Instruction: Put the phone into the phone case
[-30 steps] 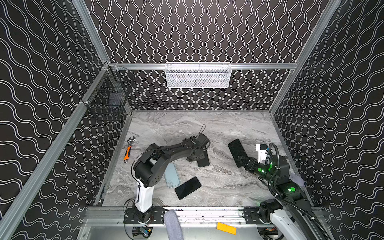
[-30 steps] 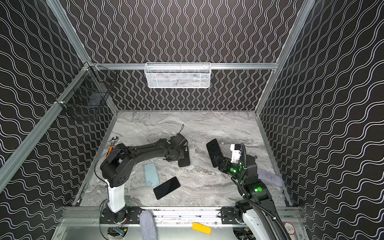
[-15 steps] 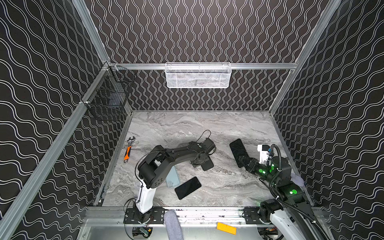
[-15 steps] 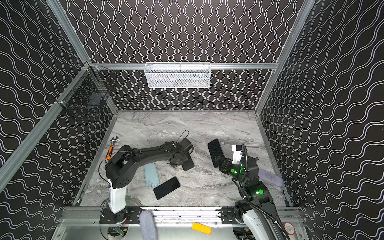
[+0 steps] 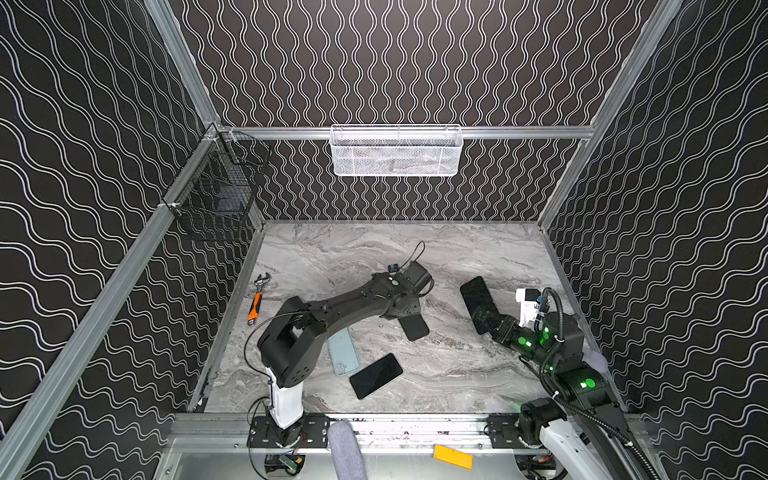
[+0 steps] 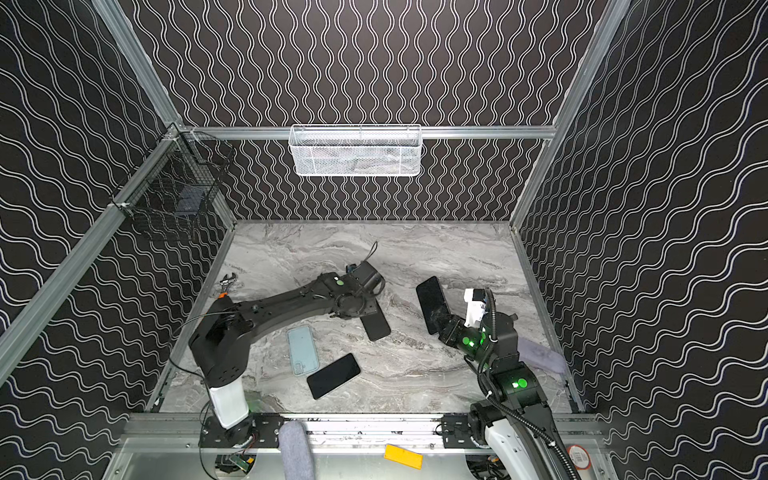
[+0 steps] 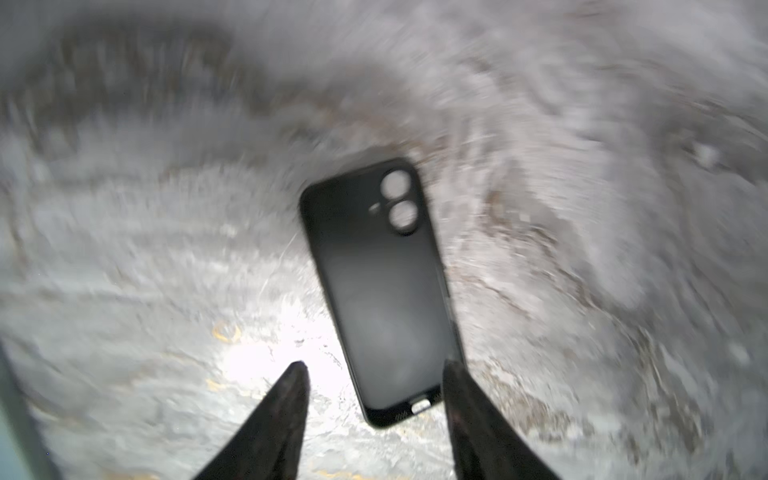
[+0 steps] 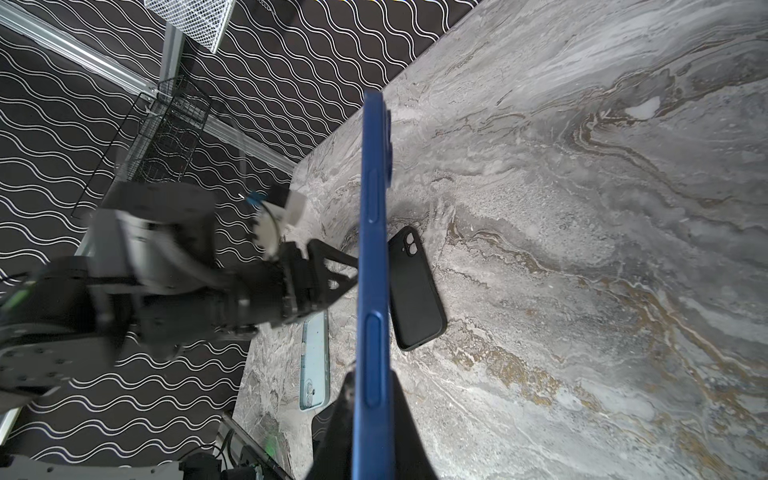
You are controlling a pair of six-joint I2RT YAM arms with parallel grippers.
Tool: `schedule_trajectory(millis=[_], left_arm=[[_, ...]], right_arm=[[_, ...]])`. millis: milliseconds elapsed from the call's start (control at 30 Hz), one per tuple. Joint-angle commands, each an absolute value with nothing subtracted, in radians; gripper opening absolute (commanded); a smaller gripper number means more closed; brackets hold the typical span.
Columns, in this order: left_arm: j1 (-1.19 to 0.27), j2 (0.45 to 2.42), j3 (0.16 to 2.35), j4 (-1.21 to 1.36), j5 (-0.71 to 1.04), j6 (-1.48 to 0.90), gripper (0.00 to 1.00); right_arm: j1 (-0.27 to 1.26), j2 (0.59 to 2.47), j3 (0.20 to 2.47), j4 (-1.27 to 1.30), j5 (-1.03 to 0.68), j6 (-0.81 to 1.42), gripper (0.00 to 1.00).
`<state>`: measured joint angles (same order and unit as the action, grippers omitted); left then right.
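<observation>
Not yet cased: the phone (image 8: 372, 208) is held by the right gripper (image 8: 372, 376).
The black case (image 7: 374, 282) is laid flat under the half-open left gripper (image 7: 375, 365).

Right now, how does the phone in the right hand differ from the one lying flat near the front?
The blue phone is clamped in the right hand; the black phone lies free. The blue phone is raised off the table and tilted; the black phone lies flat on it. The blue phone's edge shows blue in the right wrist view; the black phone looks all dark. Shared: dark faces, neither in a case.
</observation>
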<state>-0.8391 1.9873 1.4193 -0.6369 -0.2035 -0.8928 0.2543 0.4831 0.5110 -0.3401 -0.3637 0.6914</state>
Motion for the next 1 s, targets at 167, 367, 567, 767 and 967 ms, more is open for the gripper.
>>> schedule_trajectory(millis=[167,367,567,767,967], left_arm=[[-0.628,1.991,1.614,-0.878,0.080,-0.039,0.69],[-0.590,2.052,1.616,-0.888,-0.009,0.132,0.67],[-0.592,2.107,1.594,-0.777,0.009,0.166,0.67],[-0.605,2.175,1.661,-0.754,0.024,0.225,0.67],[-0.619,2.247,1.709,-0.780,0.014,0.278,0.67]], right_arm=[[0.256,0.453,0.507,-0.296,-0.365,0.690,0.00],[0.255,0.454,0.504,-0.284,-0.385,0.684,0.00],[0.256,0.453,0.538,-0.329,-0.382,0.657,0.00],[0.256,0.433,0.514,-0.316,-0.387,0.684,0.00],[0.256,0.438,0.514,-0.322,-0.390,0.682,0.00]])
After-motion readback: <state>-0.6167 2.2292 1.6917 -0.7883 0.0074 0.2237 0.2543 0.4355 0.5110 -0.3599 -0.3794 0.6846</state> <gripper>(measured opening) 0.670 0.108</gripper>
